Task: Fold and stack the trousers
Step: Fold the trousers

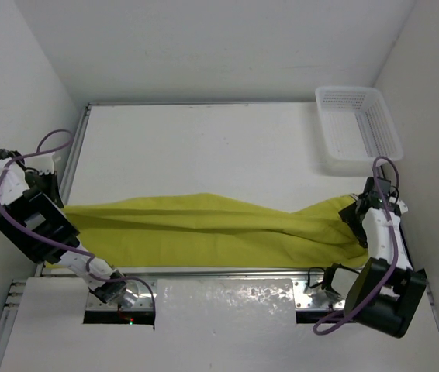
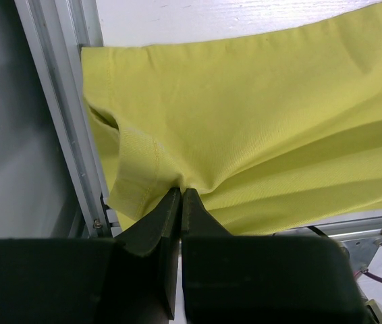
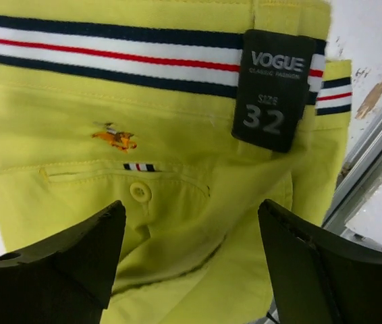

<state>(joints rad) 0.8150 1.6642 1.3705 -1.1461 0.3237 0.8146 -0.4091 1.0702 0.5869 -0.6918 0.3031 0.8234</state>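
Though the white table (image 1: 204,147) was big, it was nearly crossed from side to side by the yellow trousers (image 1: 204,229), which were laid out long and wrinkled along its near edge. A white mesh basket (image 1: 357,128) was seen at the far right corner, near the waist end of the cloth.

The leg end, at the left, was pinched tight by the left claw (image 2: 181,199). Its two fingers were pressed together on a fold of the hem, just beside a metal rail (image 2: 63,101). The right claw (image 3: 191,223) was held wide apart over the waist end, and nothing was gripped by it. Whether the cloth under it was touched could not be told.

The step in hand was judged to be getting a hold on both ends, so that a fold could be made. To do it well, the right claw should be lowered straight down and closed on the loose cloth by the pocket, not on the thick striped waistband. Only the upper layer should be caught, and both ends lifted evenly.

Smaller things were seen at the waist: a dark size label (image 3: 272,88), a stitched orange horse (image 3: 113,138), and a yellow button (image 3: 140,192) close to one finger.
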